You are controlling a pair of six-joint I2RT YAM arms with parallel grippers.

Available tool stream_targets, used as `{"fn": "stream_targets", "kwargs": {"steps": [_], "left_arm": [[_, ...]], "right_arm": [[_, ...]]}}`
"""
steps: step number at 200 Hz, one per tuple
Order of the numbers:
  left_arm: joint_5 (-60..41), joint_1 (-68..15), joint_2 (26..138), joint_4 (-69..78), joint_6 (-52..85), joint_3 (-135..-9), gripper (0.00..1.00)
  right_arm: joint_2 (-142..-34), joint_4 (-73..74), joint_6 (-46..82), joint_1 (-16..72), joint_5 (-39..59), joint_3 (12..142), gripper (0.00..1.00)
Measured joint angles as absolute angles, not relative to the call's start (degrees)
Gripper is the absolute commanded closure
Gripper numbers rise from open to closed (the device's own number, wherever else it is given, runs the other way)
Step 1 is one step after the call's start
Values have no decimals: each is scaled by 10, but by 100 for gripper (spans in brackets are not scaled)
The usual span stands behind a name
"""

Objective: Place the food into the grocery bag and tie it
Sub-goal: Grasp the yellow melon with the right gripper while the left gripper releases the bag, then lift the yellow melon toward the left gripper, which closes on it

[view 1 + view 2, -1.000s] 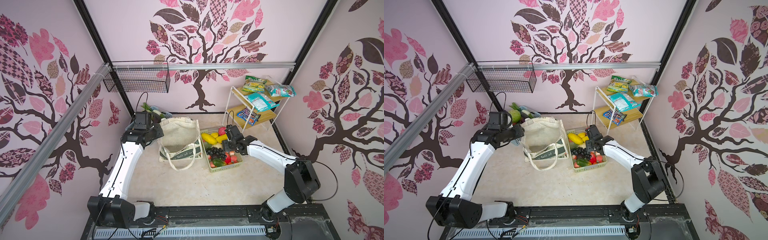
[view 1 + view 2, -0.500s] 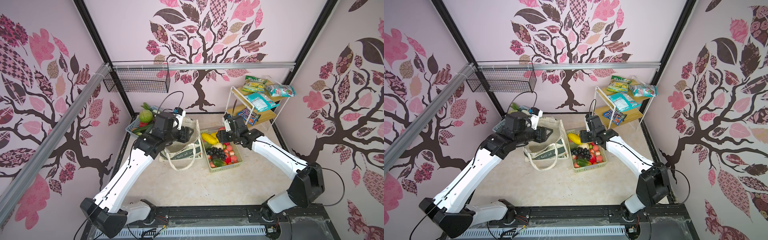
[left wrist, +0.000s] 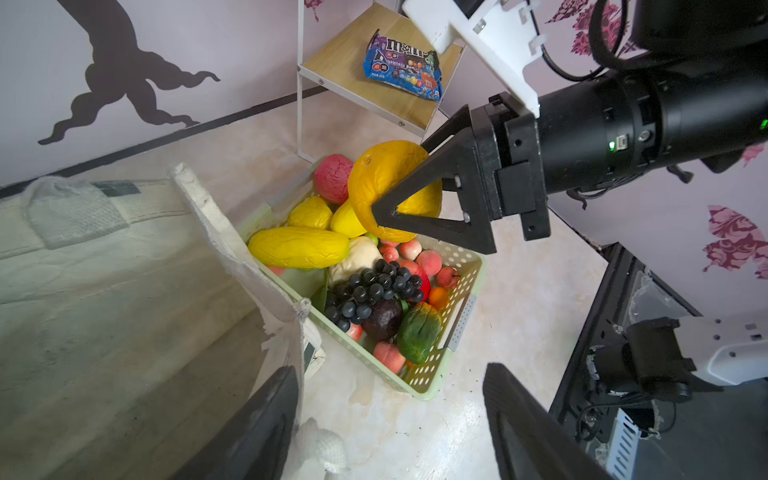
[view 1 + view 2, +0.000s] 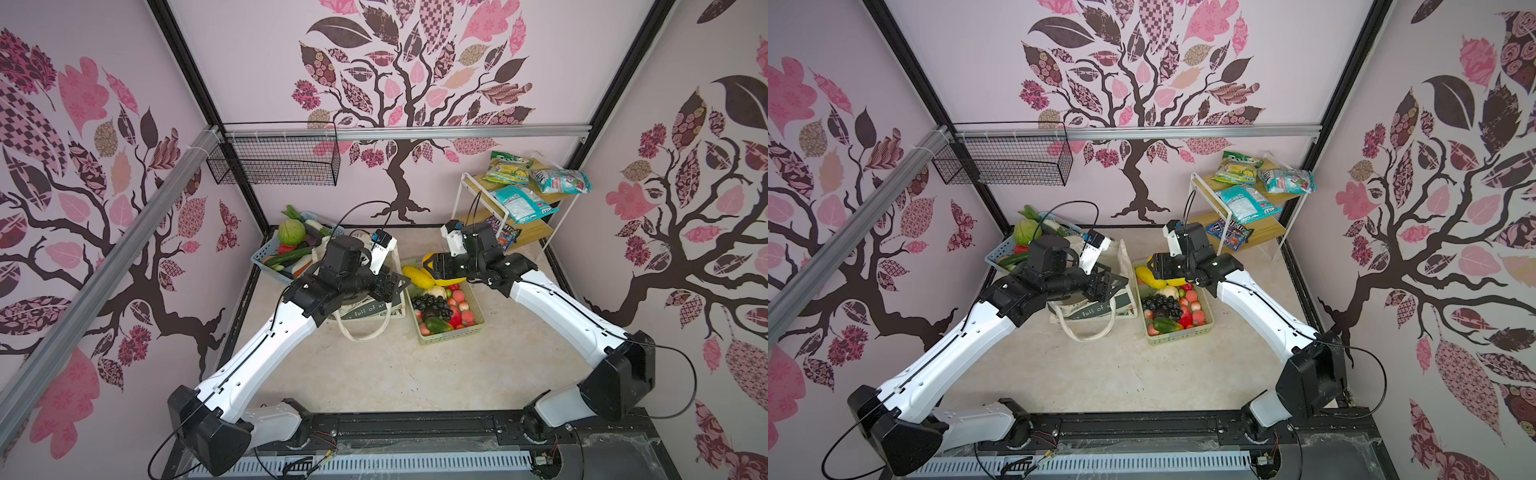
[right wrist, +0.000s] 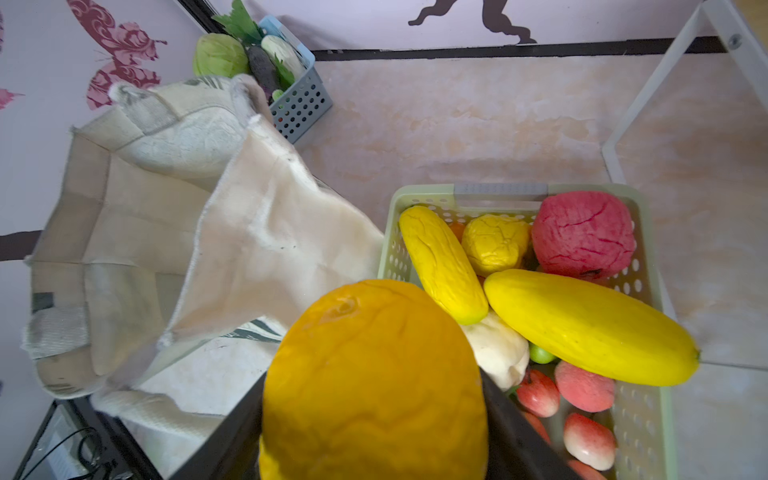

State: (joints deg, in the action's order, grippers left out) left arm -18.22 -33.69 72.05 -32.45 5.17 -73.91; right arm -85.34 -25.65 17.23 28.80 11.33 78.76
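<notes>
My left gripper (image 3: 390,428) hangs with fingers apart, empty, at the bag's (image 3: 124,291) open rim. Beyond it, my right gripper (image 3: 401,178) is clamped on an orange melon (image 5: 374,374) above the green basket (image 3: 461,257) of food (image 3: 374,286); the top views half hide that grip. Farthest off, the cabbage (image 5: 219,56) sits in the blue basket (image 5: 303,104).

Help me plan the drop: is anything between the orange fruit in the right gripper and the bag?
The open left gripper hangs over the rim of the grocery bag beside the basket, between the orange fruit and the mouth.
</notes>
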Motion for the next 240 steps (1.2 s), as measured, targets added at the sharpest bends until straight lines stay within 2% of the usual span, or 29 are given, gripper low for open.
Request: {"fn": "stream_targets", "kwargs": {"steps": [13, 33, 240], "left_arm": [[-185, -337, 722, -320, 46, -739, 14], [-185, -337, 729, -312, 37, -739, 3], [-168, -337, 858, -285, -23, -802, 4]], "right_arm": [[-853, -253, 181, 288, 127, 794, 34], [-853, -245, 194, 288, 149, 795, 34], [-853, -169, 295, 288, 282, 790, 34]]}}
